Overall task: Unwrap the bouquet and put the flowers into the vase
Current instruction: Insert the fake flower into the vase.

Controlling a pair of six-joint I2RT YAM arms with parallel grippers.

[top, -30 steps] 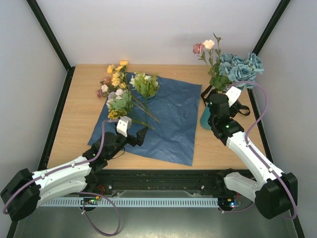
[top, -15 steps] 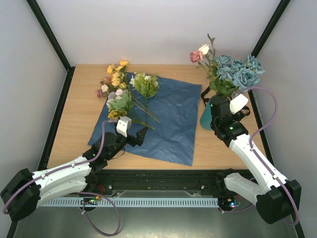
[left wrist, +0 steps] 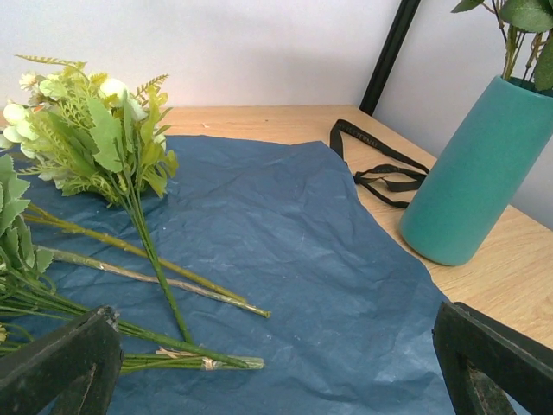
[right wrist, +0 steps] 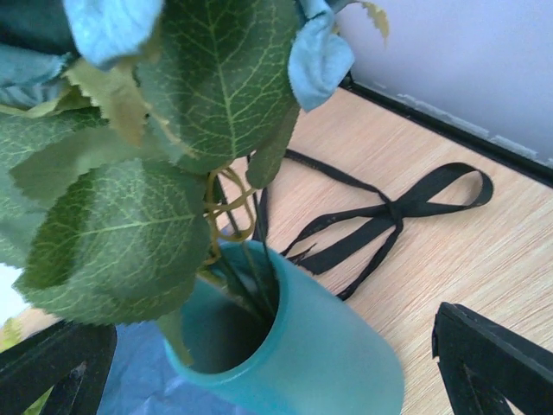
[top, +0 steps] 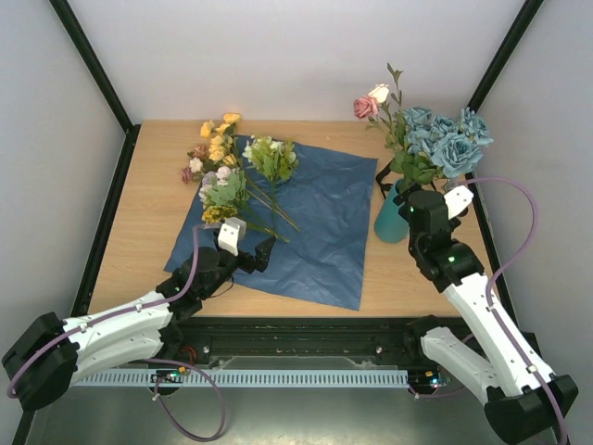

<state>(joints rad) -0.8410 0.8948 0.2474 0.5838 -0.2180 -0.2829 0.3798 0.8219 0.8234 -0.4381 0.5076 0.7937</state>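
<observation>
Both of my tools stand wide and hold nothing. The left gripper (top: 258, 257) hovers well above the near-left part of the blue paper (top: 324, 222), pointing at the cut ends of the loose flowers (top: 227, 176), which lie across the sheet's far-left side. The right gripper (top: 419, 206) hangs just beside the mouth of the vase (top: 389, 222). The vase stands on the table (top: 148, 213) at the paper's right edge, with the blue roses (top: 445, 139) and a few pink stems already in it. My main worry is on the right: the vase looks top-heavy, and with the fingers this near the rim and leaves, a careless pull-away could catch foliage and drag stems out or tip it. On the left, the thin stems lie flat and crossed, so closing low could pinch paper too. Lifting would then tug the sheet toward the vase's foot, or scatter the neighbouring clusters. The black ribbon (right wrist: 389, 212) behind the vase could also snag a finger.
</observation>
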